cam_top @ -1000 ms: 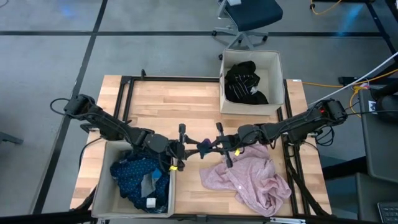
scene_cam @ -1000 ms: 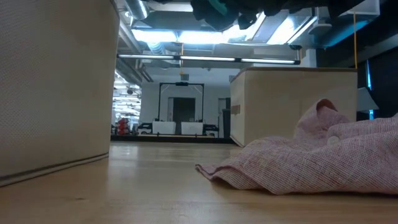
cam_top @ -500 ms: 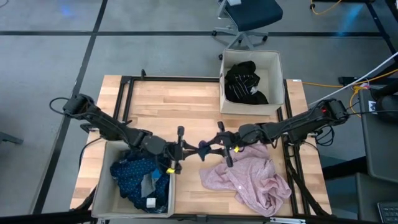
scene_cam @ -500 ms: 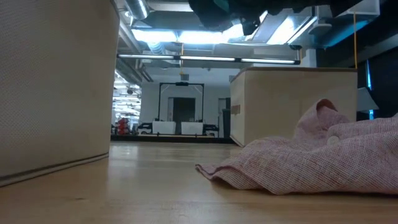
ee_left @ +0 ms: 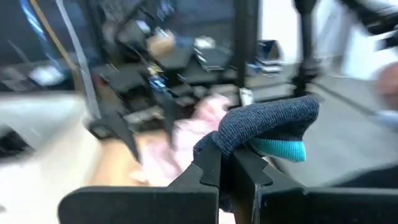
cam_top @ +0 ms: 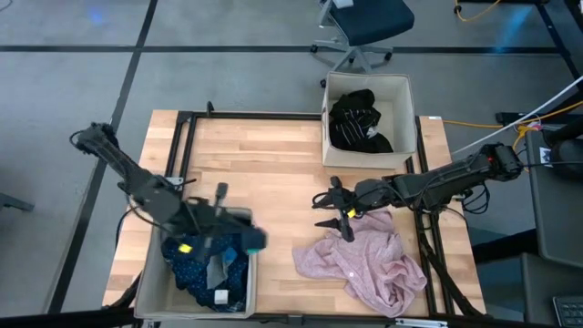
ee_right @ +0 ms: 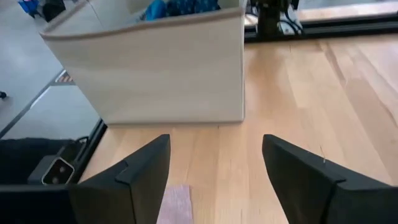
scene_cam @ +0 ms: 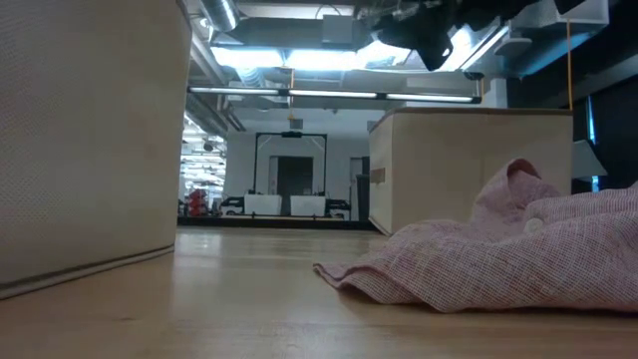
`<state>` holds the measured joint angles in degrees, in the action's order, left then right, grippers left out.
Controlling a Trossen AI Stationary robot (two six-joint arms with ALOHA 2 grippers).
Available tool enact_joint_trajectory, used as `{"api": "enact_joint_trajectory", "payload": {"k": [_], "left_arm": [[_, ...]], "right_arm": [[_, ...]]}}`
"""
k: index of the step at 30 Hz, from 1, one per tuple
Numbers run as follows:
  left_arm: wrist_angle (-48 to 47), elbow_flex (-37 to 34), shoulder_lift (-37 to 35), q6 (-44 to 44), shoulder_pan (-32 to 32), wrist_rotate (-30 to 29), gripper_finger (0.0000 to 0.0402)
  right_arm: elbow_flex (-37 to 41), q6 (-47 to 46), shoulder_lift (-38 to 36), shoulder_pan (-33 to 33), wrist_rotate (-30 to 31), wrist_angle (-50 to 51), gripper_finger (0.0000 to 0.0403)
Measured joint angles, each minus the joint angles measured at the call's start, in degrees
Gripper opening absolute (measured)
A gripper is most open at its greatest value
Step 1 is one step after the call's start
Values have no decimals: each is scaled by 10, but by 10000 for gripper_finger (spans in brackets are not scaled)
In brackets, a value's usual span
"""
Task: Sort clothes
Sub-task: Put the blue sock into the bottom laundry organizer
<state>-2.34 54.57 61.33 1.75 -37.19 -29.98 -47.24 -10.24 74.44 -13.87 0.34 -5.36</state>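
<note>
My left gripper (cam_top: 239,239) hangs over the inner edge of the near-left beige box (cam_top: 155,282), shut on a small dark blue piece with a teal end (ee_left: 267,124). Navy dotted clothes (cam_top: 196,260) lie in that box. My right gripper (cam_top: 333,212) stands open above the table's middle, with nothing between its fingers (ee_right: 214,180), just past the far edge of the pale pink garment (cam_top: 364,264). The pink garment lies crumpled on the table at the near right (scene_cam: 498,259). Black clothes (cam_top: 357,118) lie in the far beige box (cam_top: 401,91). My left gripper pinches the small piece between its two fingers at the dark blue end (ee_left: 214,149). The rest of it sticks out past the fingertips, and its teal end (ee_left: 280,149) is free. The piece is lifted clear, over the near-left box's edge.
The two beige boxes stand at the near left and the far right (scene_cam: 469,165); bare wood (cam_top: 255,164) lies between them. A black frame rail (cam_top: 187,150) runs along the table's left side. An office chair (cam_top: 364,27) stands beyond the far edge.
My right gripper has opened and let go of the small piece at the table's middle. My left gripper has taken hold of the piece and swung quickly toward the table's left, rising, until the piece is over the near-left box. My right gripper has drawn back a little toward the right.
</note>
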Motion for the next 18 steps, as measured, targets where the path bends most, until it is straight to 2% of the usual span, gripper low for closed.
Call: {"api": "enact_joint_trajectory", "payload": {"k": [5, 9, 13, 18], "left_arm": [[-183, 36, -40, -209, -55, 37, 3], [-284, 34, -31, -379, -100, 57, 2], [-327, 6, 11, -491, -119, 52, 3], [-343, -51, 93, -561, -109, 47, 3]], "right_arm": [[0, -3, 0, 0, 0, 20, 257], [0, -4, 0, 0, 1, 23, 257], [0, -4, 0, 0, 3, 23, 257], [0, -1, 0, 0, 30, 25, 257]]}}
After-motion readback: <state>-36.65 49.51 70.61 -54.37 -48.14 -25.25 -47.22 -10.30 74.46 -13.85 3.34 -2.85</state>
